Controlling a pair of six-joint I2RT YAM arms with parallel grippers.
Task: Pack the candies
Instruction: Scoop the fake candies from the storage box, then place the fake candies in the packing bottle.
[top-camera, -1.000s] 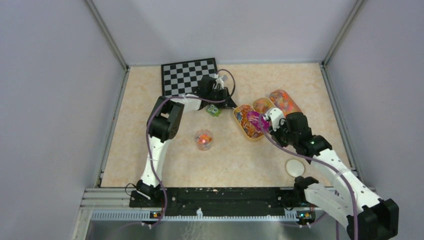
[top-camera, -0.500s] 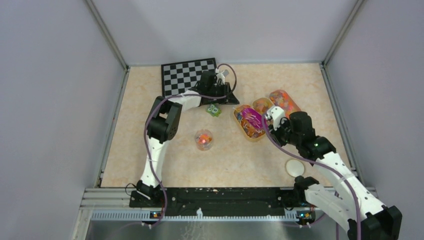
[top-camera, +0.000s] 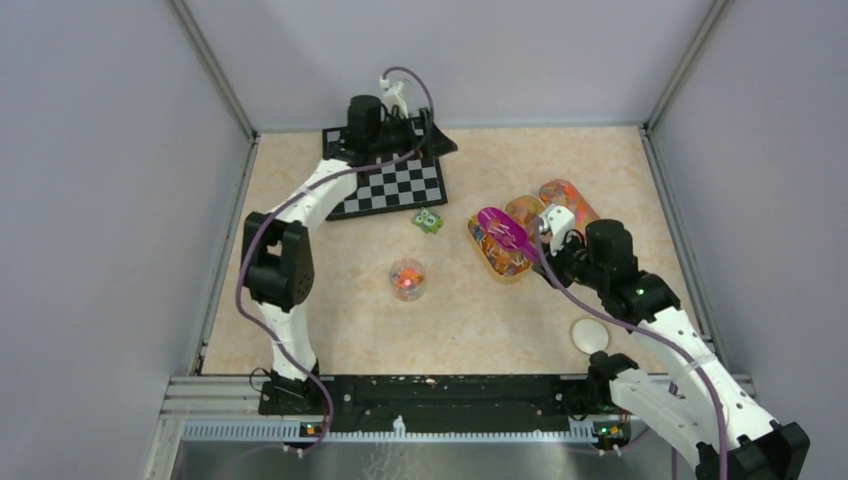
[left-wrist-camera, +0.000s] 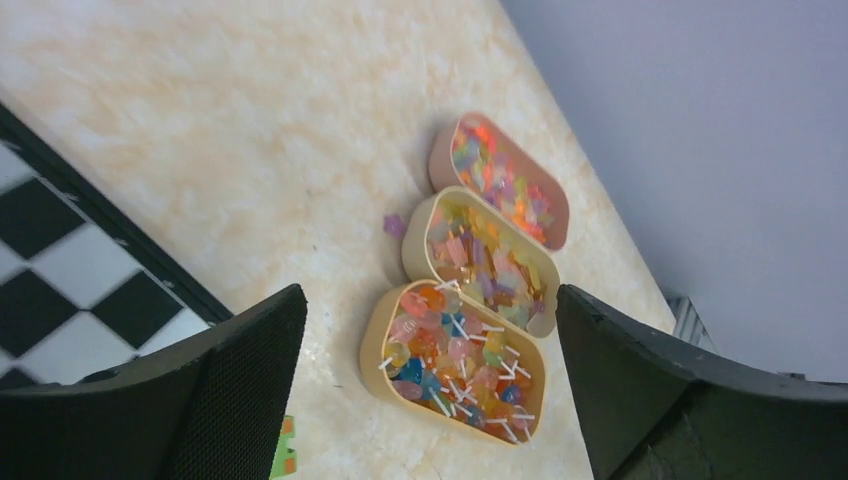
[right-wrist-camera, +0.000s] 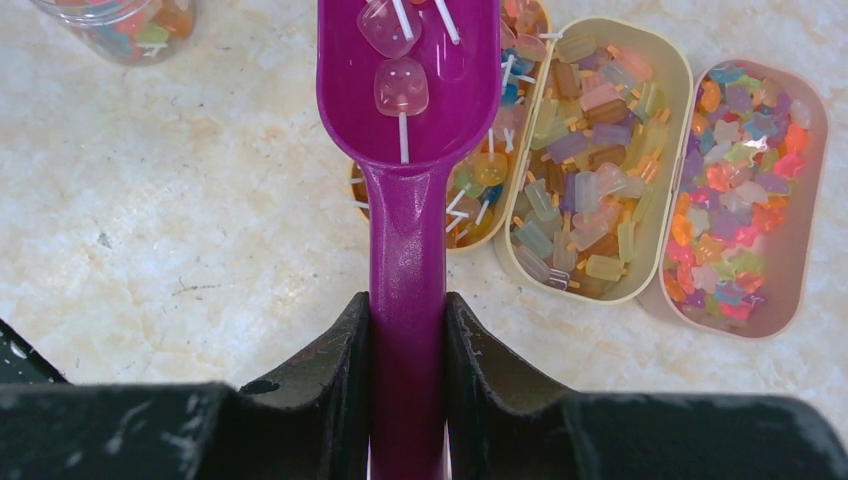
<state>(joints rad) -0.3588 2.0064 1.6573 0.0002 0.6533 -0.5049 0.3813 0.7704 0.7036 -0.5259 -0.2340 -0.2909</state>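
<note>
The right fingers (right-wrist-camera: 330, 400) clamp the magenta scoop (right-wrist-camera: 408, 250), now lifted off the tray (left-wrist-camera: 372, 340) with candies (right-wrist-camera: 401, 86), jar (top-camera: 407, 278) next; left fingers (left-wrist-camera: 240, 380), wide, have withdrawn upper-centre.

Light: diffuse brightness is falling evenly over the table (top-camera: 480, 310).
Blur: the left wrist view is smearing slightly.

no readable text, labels or numbers
</note>
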